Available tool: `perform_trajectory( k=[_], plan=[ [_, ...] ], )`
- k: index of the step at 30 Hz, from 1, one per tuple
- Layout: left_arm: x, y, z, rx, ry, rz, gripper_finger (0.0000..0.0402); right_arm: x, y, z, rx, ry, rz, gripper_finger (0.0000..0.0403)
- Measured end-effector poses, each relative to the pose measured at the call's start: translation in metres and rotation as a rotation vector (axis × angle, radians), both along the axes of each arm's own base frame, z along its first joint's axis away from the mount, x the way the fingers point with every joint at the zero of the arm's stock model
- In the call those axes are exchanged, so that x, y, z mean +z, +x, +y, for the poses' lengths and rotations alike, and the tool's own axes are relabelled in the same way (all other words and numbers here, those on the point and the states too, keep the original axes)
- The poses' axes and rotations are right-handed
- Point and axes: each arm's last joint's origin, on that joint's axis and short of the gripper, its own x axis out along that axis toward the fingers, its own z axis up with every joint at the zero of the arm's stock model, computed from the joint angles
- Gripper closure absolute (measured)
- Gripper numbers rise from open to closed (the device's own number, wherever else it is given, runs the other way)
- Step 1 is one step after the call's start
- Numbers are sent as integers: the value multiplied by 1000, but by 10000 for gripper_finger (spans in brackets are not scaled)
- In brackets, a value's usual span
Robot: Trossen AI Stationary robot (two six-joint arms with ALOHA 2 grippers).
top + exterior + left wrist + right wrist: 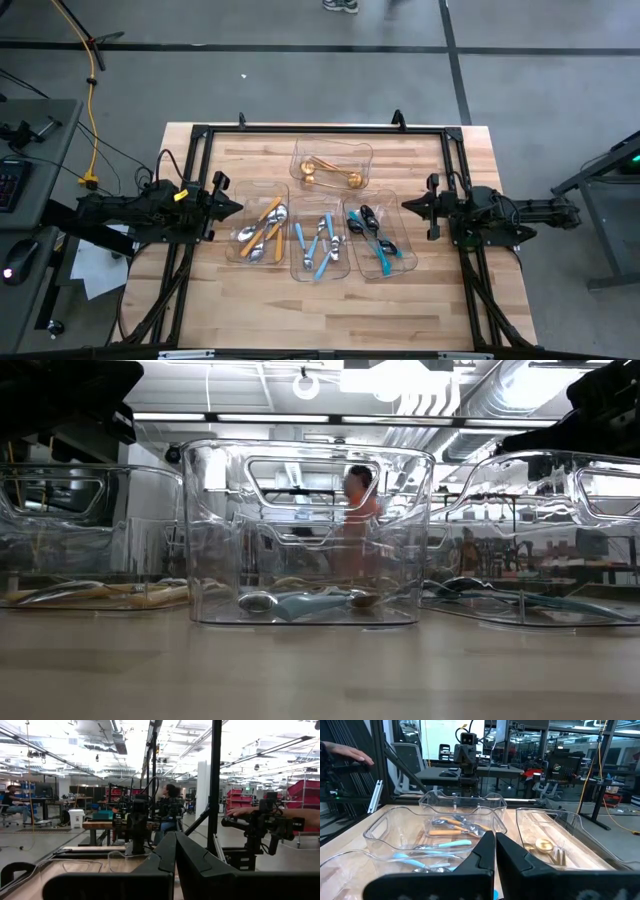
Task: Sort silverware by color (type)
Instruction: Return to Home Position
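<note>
A light wooden table [250, 310] with a black frame [300, 130] stands on a grey floor [300, 80]. The room behind is a big, bright workshop with desks and shelves, and a person [360, 510] shows behind the trays.

Four clear plastic trays sit on the table. The back tray [296, 162] holds the all-gold cutlery [330, 176]. In front is a row of three:
- The left tray [284, 256] has the silver spoons with orange handles [262, 228].
- The middle tray [297, 270] has the silver spoons with light-blue handles [322, 246].
- The right tray [406, 262] has the dark spoons with teal handles [372, 232].

The left gripper [236, 208] hangs over the outer edge of the left tray, pointing inward – its two fingers are pressed together and hold nothing. The right gripper [407, 206] hangs near the right tray, facing the other way – its fingers are together too, and it is empty
</note>
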Motion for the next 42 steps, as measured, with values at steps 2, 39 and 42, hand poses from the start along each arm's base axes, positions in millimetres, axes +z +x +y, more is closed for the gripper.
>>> perform_trajectory(
  k=[2,39,42],
  plan=[
    [0,0,0,0,0,1,401,0,0,0,0,0,0,402],
    [0,0,0,3,0,6,401,-1,1,1,7,-1,15,402],
    [-1,0,0,2,0,6,401,-1,1,1,7,-1,15,402]
  ],
)
